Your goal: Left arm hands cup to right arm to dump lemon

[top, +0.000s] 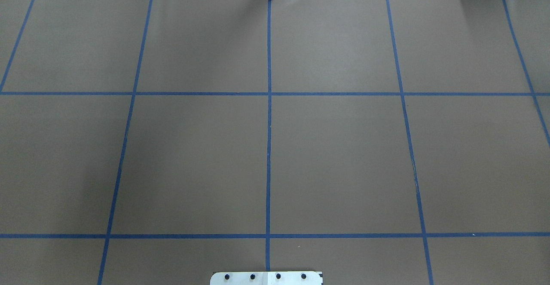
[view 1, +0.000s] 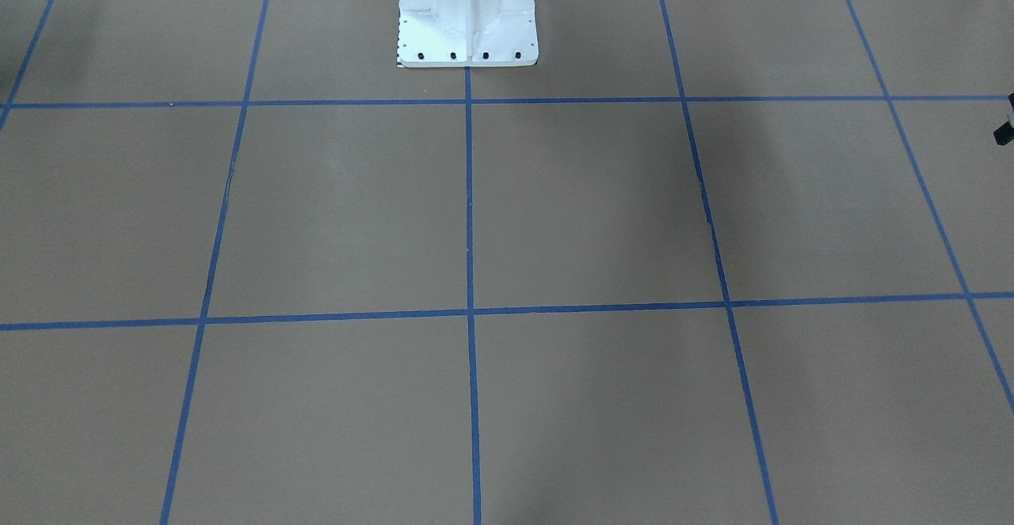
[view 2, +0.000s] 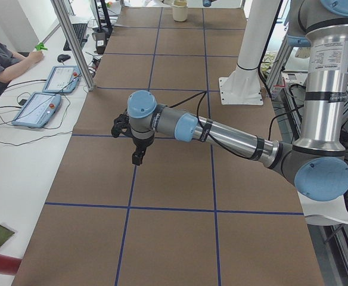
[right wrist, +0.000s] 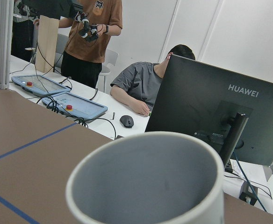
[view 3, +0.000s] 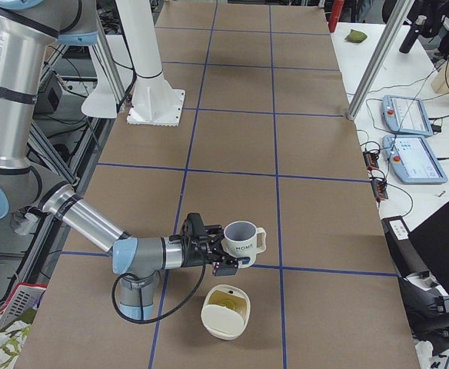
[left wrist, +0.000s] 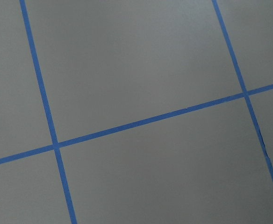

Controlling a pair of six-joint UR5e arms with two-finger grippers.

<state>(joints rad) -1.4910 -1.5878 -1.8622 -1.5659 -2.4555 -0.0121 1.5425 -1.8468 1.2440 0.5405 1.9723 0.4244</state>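
The HOME mug [view 3: 244, 240] hovers upright at the right arm's [view 3: 86, 219] jaws, above the tabletop [view 3: 317, 223] near a cream bowl [view 3: 215, 323] — clamped; the left arm's [view 2: 227, 132] jaws — open and empty.

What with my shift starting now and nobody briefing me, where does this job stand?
Left gripper: hangs over the table, carrying nothing; wide open.
Right gripper: at the upright cup, next to the cream bowl; gripping it in the air.
Cup looks empty inside; a yellowish thing, likely the lemon, lies in the bowl.
Done: hand-over, apparently the dump. Left: confirm the lemon, set the cup down.
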